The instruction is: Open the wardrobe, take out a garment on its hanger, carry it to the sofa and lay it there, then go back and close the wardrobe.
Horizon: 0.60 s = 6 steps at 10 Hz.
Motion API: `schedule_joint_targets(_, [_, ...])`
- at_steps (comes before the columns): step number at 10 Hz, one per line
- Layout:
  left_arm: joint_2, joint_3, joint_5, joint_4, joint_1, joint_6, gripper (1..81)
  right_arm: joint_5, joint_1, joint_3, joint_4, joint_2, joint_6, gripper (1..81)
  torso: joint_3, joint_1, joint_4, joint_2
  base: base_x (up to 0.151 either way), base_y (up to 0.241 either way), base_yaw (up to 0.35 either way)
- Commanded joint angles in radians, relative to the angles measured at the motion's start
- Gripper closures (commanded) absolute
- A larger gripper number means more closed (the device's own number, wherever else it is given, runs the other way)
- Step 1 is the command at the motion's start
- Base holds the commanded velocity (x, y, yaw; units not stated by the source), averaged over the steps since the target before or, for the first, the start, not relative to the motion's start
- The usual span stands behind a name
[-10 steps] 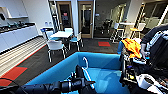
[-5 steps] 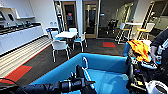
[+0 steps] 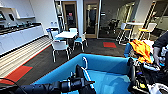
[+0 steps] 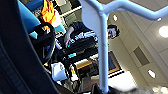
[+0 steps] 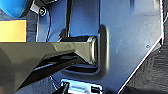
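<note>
The bright-blue sofa (image 3: 107,67) lies right in front of me, its rounded back farthest. My left arm comes in low from the left, and its gripper (image 3: 81,82) is shut on the pale hanger (image 3: 85,62), whose hook stands up over the sofa back. The black garment (image 3: 79,71) hangs dark at the gripper. In the left wrist view the hanger (image 4: 103,50) runs large across the picture, with the black garment (image 4: 17,62) beside it. The right wrist view shows my own dark plate (image 5: 130,37) and bar.
A person (image 3: 160,47) with a control rig stands at the right, next to an orange cloth (image 3: 142,50). Beyond the sofa stand a white table (image 3: 66,35) with white chairs (image 3: 60,47), a kitchen counter (image 3: 20,35) at the left, and high tables with stools (image 3: 135,27).
The whole picture has shifted a little, so the camera moved and the sofa stands slightly nearer. My left gripper still holds the hanger in the same pose.
</note>
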Motion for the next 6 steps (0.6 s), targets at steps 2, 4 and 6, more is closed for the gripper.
schedule_joint_targets(2, [-0.008, 0.047, -0.039, 0.027, -0.142, 0.013, 81.1, -0.057, 0.013, 0.008, -0.011, 0.004, -0.003, 1.0, 0.0, 0.0, 0.0, 0.0, 0.0, 0.0, 0.0])
schedule_joint_targets(4, [0.001, 0.039, -0.038, 0.028, -0.14, 0.013, 81.1, -0.057, 0.013, 0.011, -0.011, 0.002, -0.003, 1.0, -0.078, 0.0, 0.0, 0.0, 0.0, 0.0, 0.0])
schedule_joint_targets(6, [0.015, 0.022, -0.038, 0.027, -0.142, 0.013, 81.1, -0.061, 0.016, 0.013, -0.011, 0.004, -0.003, 1.0, -0.105, -0.001, 0.0, 0.0, 0.0, 0.0, 0.0])
